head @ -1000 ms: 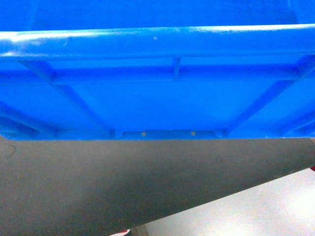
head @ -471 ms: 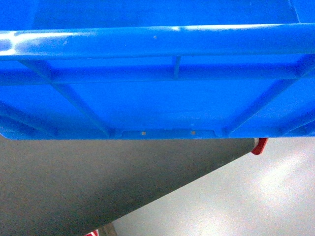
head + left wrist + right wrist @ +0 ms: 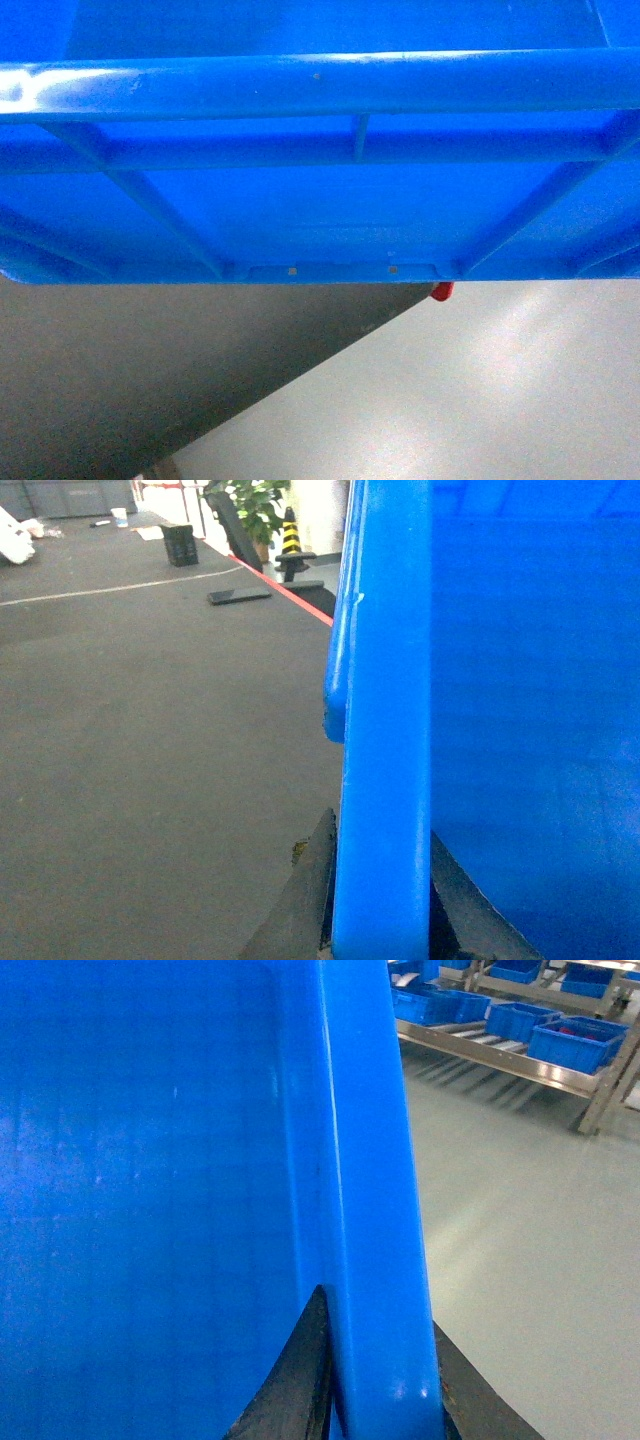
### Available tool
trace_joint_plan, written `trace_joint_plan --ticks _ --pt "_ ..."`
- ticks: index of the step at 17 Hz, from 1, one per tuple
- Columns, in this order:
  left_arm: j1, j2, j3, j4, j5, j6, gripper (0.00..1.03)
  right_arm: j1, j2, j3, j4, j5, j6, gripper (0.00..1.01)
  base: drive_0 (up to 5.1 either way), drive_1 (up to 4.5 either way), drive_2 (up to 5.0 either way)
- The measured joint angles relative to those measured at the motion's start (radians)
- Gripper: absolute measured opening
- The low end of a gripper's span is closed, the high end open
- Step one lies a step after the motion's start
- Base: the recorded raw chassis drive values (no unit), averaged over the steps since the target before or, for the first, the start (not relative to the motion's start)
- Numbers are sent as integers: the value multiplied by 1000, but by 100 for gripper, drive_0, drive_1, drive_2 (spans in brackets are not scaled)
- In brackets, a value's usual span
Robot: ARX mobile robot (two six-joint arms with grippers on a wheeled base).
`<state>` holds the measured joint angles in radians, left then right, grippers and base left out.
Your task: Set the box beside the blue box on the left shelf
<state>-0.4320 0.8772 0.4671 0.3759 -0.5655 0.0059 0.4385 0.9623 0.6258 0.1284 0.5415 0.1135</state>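
Observation:
The box [image 3: 320,200] is a bright-blue ribbed crate held up close in front of the head camera, its thick rim and outer wall filling the top of that view. In the left wrist view, my left gripper [image 3: 380,910] is shut on the box's rim [image 3: 385,730], one dark finger [image 3: 305,900] on each side. My right gripper [image 3: 385,1390] is likewise shut on the opposite rim [image 3: 370,1160]. A metal shelf [image 3: 500,1058] with several blue boxes [image 3: 520,1020] stands far off in the right wrist view; I cannot tell which is the task's blue box.
Below the crate lie a dark grey tabletop and pale glossy floor [image 3: 480,390], with a small red object [image 3: 442,291] at the crate's bottom edge. The left wrist view shows a black crate [image 3: 180,545], a red table edge [image 3: 290,592], a plant [image 3: 255,505] and a striped cone [image 3: 290,532].
In the head view the dark tabletop's edge and the red object have slid left, uncovering more pale floor. The crate stays fixed in both grips.

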Motion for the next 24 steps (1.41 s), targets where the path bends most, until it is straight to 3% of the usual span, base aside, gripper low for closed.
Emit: trace_joint_plan --ticks 24 --pt "0 0 0 -1 -1 2 11 0 0 0 -1 1 -2 12 -152 -152 -152"
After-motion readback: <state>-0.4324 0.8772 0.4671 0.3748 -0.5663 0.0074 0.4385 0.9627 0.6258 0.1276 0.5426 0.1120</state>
